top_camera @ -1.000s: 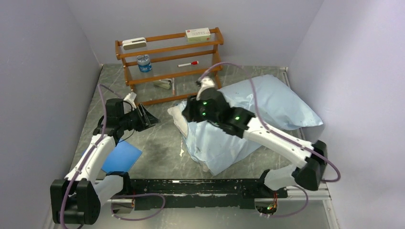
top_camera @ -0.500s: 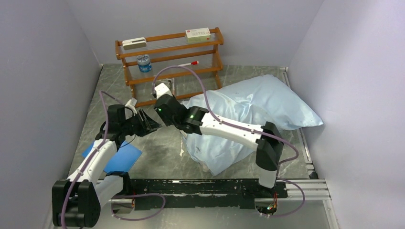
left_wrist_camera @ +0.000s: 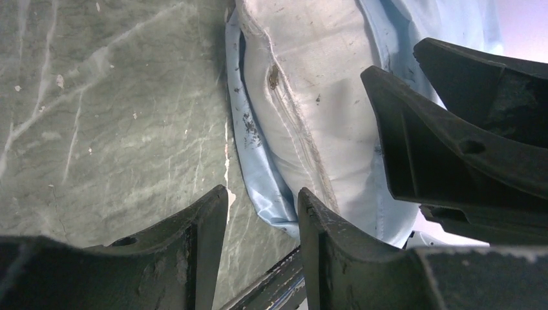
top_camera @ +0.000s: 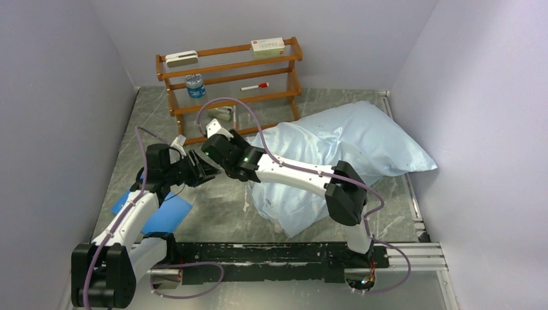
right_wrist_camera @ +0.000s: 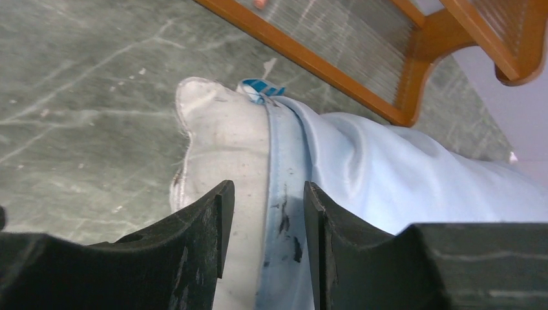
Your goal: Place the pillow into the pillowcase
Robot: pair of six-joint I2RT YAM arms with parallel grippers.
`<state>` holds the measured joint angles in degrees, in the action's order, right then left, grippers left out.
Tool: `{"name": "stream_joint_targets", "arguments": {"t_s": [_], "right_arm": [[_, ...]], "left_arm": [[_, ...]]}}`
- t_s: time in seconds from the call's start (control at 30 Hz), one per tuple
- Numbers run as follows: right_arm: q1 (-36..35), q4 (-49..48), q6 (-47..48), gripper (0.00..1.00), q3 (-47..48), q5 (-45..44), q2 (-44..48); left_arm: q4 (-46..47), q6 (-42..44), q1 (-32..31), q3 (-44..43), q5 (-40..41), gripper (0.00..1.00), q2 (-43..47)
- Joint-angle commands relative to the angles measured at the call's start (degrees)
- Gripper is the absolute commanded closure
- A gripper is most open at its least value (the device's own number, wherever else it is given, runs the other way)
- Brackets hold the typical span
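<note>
Over at nine o'clock of the table's middle, both grippers are close together! Left gripper is half-spread with nothing in it; right gripper is likewise part-open, empty, hovering over the hem. The pillowcase sprawls from centre out to three o'clock, and the pillow pokes its white end from the mouth, facing nine o'clock.
</note>
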<state>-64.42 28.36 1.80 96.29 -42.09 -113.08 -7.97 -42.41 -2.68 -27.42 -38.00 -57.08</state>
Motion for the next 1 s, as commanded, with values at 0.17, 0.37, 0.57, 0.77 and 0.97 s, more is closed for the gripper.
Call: {"name": "stream_joint_targets", "arguments": {"t_s": [0.17,0.37,0.57,0.77,0.97], "right_arm": [[0.46,0.5,0.01,0.52,-3.4,-5.09,-0.41],[0.9,-0.45,0.4,0.58,-3.47,-4.03,-1.17],[1.49,-0.68,1.42,0.83,-2.66,-5.83,-1.78],[1.5,-0.91,1.84,1.0,-1.74,-3.82,-0.18],[1.34,-2.83,-1.3,1.0,-0.48,16.58,4.42]], "left_arm": [[2.86,-1.47,0.5,2.01,-1.79,0.51,3.95],[1.25,-0.38,0.55,0.5,-1.74,0.51,3.23],[2.19,-1.0,0.49,0.25,-1.92,0.51,2.85],[4.71,-2.32,0.48,1.54,-1.38,0.51,3.12],[10.53,-5.91,0.52,5.14,1.39,0.54,3.14]]}}
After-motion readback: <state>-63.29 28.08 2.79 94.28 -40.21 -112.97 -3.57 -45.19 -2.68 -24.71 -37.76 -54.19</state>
